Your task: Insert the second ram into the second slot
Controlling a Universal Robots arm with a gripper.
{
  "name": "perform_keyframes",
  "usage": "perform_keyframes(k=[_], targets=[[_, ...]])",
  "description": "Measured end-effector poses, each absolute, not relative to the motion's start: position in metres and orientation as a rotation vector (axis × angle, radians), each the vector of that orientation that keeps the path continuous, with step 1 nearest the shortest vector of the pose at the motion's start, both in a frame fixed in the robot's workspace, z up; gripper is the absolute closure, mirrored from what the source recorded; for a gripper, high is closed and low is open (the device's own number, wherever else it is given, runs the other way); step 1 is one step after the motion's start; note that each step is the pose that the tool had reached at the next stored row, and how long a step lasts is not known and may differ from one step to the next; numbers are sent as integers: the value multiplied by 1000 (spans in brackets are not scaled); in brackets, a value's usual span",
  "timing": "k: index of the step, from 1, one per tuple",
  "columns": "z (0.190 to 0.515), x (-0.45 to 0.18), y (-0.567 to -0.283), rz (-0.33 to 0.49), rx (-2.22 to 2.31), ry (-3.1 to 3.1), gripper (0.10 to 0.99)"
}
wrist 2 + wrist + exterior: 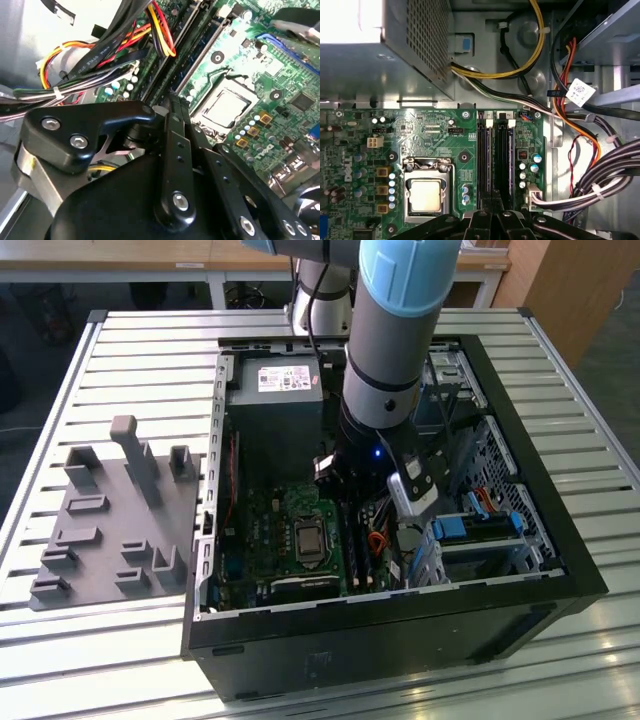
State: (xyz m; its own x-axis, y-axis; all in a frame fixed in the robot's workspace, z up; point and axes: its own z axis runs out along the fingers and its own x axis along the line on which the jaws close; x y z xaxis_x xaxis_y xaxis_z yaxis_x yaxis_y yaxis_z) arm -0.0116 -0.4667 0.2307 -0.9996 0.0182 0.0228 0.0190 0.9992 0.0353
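Note:
Inside the open computer case [560,540], my gripper [175,98] hangs low over the green motherboard [420,135]. Its black fingers [481,218] are drawn together, right above the near end of the two long black memory slots [485,160]. A thin dark-blue edge, the second ram [511,160], stands along the slot on the cable side and runs in under the fingers. Whether the fingers pinch it or only rest on it is hidden. In the exterior view the gripper [352,502] sits just past the processor socket [308,537].
Bundles of black, red and yellow cables [600,175] crowd the slots on one side, and the processor socket [426,194] lies on the other. The power supply [275,390] fills the case's far left corner. A grey fixture [110,520] lies on the slatted table at the exterior view's left.

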Motion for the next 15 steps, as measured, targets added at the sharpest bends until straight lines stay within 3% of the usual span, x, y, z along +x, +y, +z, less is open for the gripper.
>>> perform_keyframes(k=[15], targets=[[243, -12, -467, -56, -29, -3118, 965]])
